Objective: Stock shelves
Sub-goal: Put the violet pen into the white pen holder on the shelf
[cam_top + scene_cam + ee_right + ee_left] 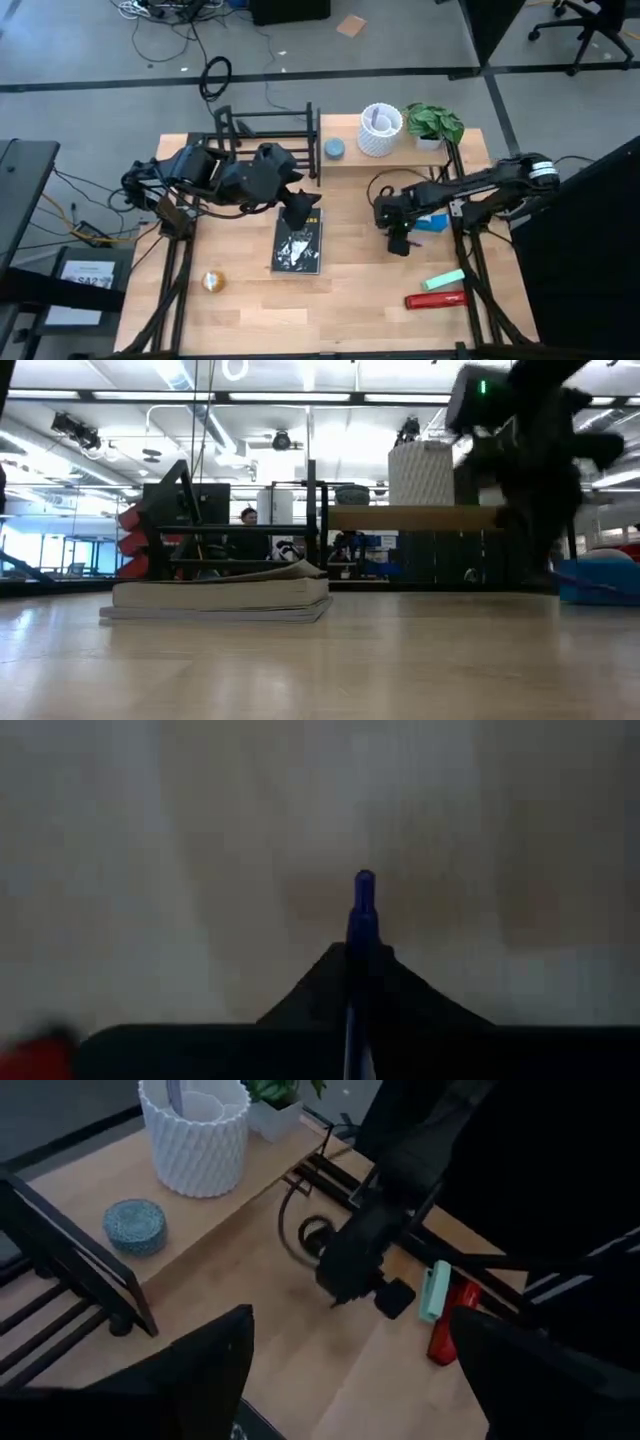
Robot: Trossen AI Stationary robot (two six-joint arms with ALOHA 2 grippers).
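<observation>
My right pincer point(400, 243) grips a blue pen point(361, 935) over open surface point(360, 300), near the wooden shelf point(400, 152). My left pincer point(298, 210), fingers spread, sits over the book point(300, 245) beside the black rack point(265, 135); the pen's rear is hidden.

A black metal-bar rack point(270, 135) with upright end frames stands at the surface's far edge, left of centre. Just right of it stands a light wooden board point(400, 152) on black legs, level.
</observation>
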